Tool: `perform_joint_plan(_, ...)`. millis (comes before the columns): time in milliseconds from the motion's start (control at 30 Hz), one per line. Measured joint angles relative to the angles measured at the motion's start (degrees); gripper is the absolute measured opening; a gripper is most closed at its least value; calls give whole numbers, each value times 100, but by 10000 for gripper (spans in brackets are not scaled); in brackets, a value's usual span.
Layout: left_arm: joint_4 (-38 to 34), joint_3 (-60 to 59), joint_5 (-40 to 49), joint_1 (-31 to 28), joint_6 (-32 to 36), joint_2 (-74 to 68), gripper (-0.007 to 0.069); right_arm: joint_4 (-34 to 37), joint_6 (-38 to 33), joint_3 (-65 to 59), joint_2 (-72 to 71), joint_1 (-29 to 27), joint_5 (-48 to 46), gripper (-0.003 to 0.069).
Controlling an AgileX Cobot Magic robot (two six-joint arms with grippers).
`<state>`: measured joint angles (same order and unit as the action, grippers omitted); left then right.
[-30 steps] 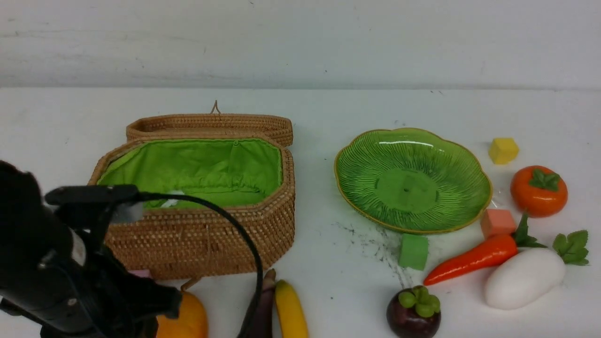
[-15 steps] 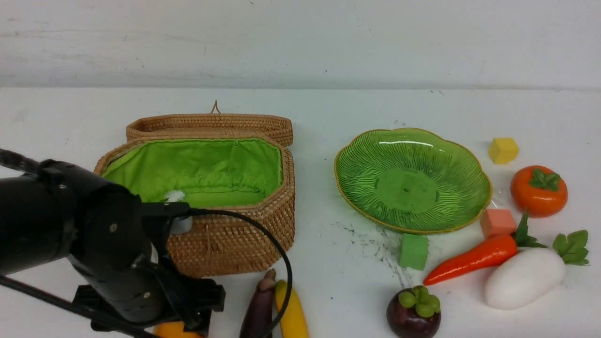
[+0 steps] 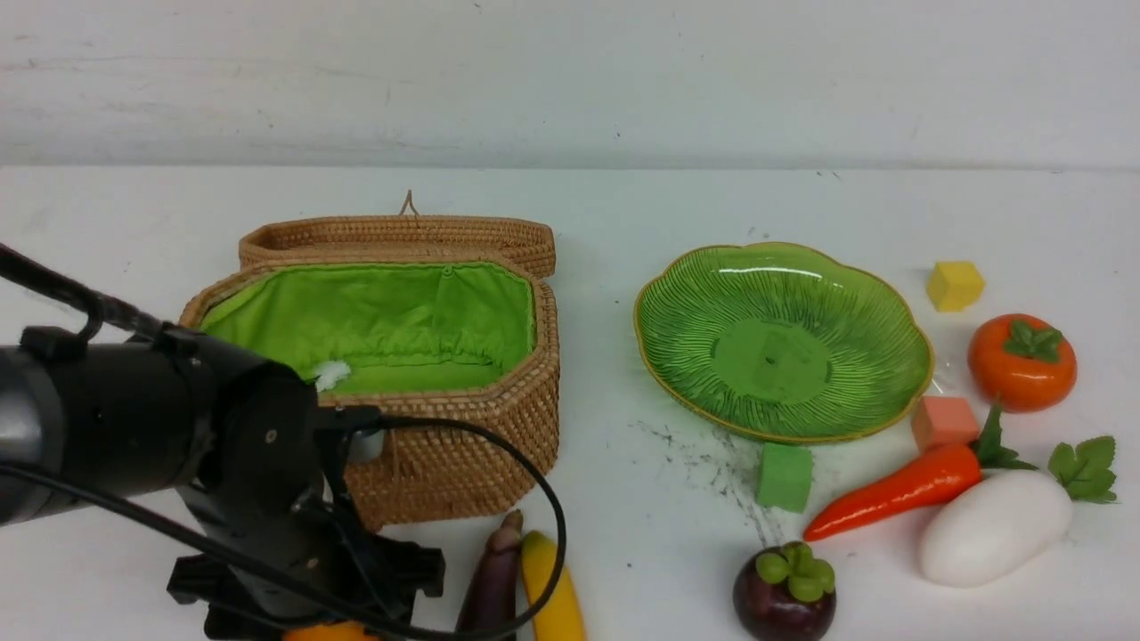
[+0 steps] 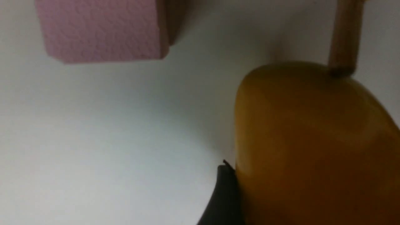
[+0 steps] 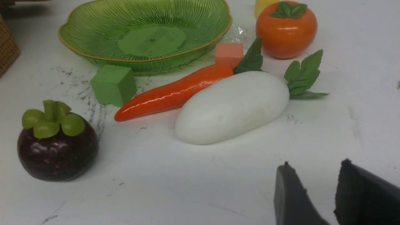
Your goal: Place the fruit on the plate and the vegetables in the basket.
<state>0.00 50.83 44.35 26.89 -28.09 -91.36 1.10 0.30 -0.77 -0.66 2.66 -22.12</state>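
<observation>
the fruit is all on the table (image 3: 623, 552), none of it on the plate (image 3: 775, 347) yet. the mango (image 4: 312, 140) lies at the near edge in front of the basket (image 3: 463, 454), and the banana (image 3: 552, 588) is just to its right against the eggplant (image 3: 494, 579). the mangosteen (image 3: 784, 596) sits near the front, below the plate, and the persimmon (image 3: 1021, 361) is off the plate's right side. the left hand (image 3: 303, 583) is low over the mango, and its wrist view explains the pose: one black fingertip (image 4: 223, 193) sits right against the mango's flank, the brown stem (image 4: 343, 37) points away, and a pink cube (image 4: 103, 28) lies apart from it. the hand seems to be lined up across the fruit's rounded body, where it would get the best purchase. only that one fingertip shows, so i cannot tell whether the hand is apart around the mango or already clamped on it. the right hand (image 5: 322, 193) hovers low over bare table with its fingers a little apart and nothing between them. it is likely waiting there because its side holds the carrot (image 5: 175, 92) and radish (image 5: 231, 107), which lie close side by side with their leaves toward the persimmon. the basket stands with its lid thrown back and green lining exposed, ready for vegetables, and the plate is bare. i judge the step in hand to be the grasp of the mango, with the whole sort left to do.
</observation>
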Motion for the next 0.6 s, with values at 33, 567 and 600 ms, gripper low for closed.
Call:
perform_joint_plan(33,0,192,299,0,72,137,582,0,0,0,0,0,0,243)
perform_joint_plan(567,-1989,5009,1358,20,2315,-163,582,0,0,0,0,0,0,243)
perform_joint_plan(600,-2014,5366,1329,46,2381,-522,582,0,0,0,0,0,0,243)
